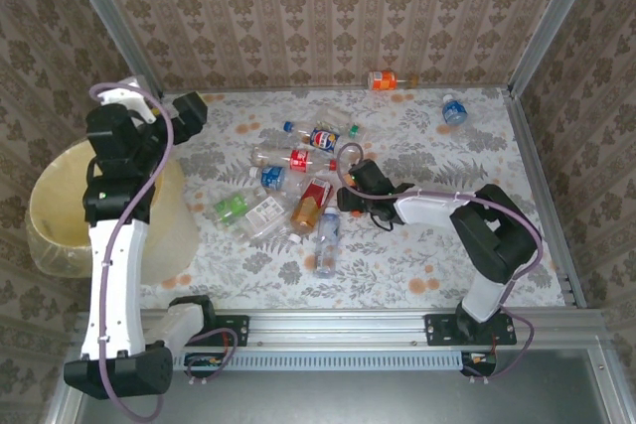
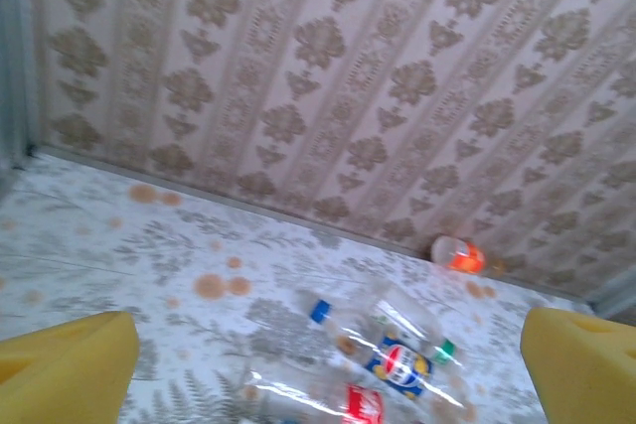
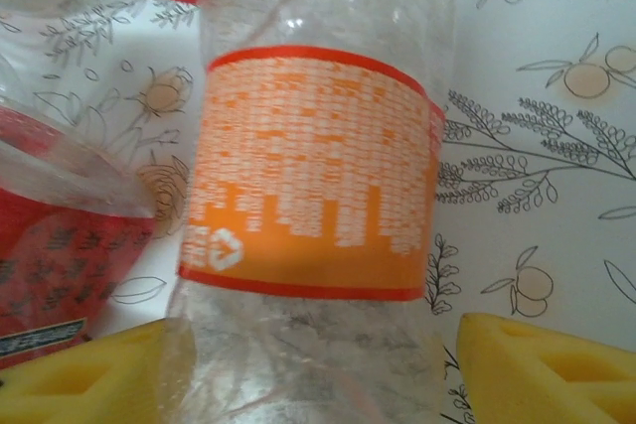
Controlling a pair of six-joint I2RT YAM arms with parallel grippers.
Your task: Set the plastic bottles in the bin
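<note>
Several plastic bottles lie in a loose heap mid-table, among them a blue-labelled one, a red-labelled one and a green-labelled one. My right gripper is low at the heap's right side. Its yellow fingers straddle an orange-labelled bottle. The left pad lies against the clear body and the right pad stands a little off it. My left gripper hangs open and empty above the table's far left. The pale yellow bin sits at the left, partly behind the left arm.
An orange bottle lies against the back wall and a blue one lies at the back right. A red-labelled bottle lies close beside the orange-labelled one. Patterned walls close the table on three sides.
</note>
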